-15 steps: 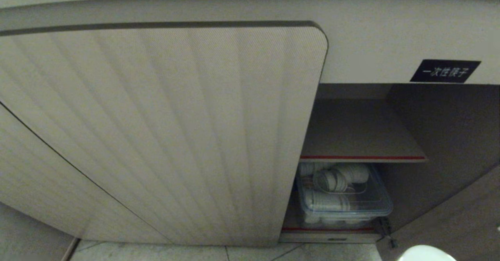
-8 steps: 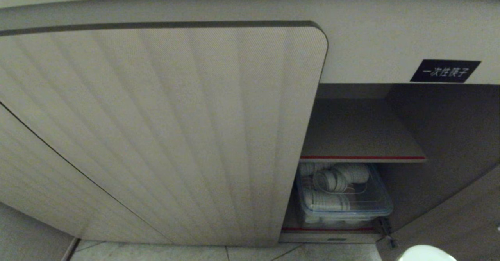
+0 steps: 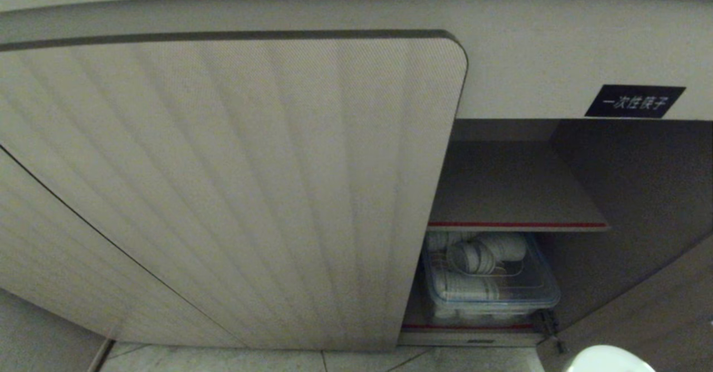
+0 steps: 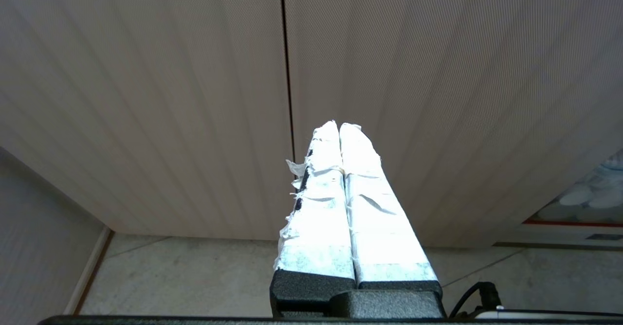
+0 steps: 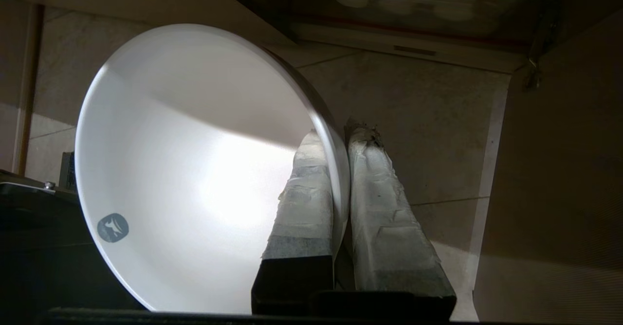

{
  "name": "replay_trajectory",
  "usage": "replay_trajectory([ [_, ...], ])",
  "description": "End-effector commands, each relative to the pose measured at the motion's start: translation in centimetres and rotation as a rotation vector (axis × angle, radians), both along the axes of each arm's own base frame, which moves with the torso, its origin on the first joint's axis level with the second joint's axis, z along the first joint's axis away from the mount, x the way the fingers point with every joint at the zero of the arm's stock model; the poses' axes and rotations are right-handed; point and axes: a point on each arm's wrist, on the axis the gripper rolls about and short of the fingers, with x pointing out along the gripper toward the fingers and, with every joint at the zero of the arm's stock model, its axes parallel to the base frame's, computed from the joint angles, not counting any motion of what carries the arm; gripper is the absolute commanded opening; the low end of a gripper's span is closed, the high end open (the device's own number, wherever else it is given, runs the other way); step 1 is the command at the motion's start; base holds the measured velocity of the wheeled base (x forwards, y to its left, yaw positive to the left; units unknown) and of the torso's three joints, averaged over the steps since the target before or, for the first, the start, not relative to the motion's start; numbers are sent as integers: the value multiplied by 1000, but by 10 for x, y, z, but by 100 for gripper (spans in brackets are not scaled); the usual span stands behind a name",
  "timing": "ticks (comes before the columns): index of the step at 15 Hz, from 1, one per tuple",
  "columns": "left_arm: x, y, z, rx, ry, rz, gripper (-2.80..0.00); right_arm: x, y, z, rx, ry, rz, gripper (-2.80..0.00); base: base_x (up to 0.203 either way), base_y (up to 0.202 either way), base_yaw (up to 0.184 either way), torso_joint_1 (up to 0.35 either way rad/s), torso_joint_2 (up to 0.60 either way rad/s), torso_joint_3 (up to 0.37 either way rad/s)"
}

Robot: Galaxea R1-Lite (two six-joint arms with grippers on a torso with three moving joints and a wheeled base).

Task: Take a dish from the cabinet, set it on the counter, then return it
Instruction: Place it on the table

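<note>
White ceramic is seen clamped in the right gripper (image 5: 340,135): the dish (image 5: 194,169) is held by its rim, one taped finger inside the bowl and the other against its outer wall, with a small grey mark visible on the inner surface. The dish is held on edge above the tiled floor (image 5: 428,120), in front of the cabinet (image 3: 234,194) and outside it. In the head view only a sliver of the dish (image 3: 607,360) is visible at the lower edge. The ribbed left door is closed; the right bay stands open. The inner shelf (image 3: 518,194) with a red edge carries nothing visible. Beneath it a clear box (image 3: 490,283) of white cups is stored. A black label (image 3: 635,101) with white characters is fixed above the opening. The left gripper (image 4: 339,125) is held before the closed door, its taped fingers pressed together on nothing.
</note>
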Motion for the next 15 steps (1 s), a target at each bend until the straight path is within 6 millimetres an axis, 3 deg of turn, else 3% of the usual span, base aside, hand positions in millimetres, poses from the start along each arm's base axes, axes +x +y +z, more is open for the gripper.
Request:
replay_trajectory([
  [1,0,0,0,-1,0,1,-280,0,0,-1,1,4,1,-280,0,0,0,0,0,0],
  [15,0,0,0,-1,0,1,-280,0,3,3,37,-41,93,-280,0,0,0,0,0,0],
])
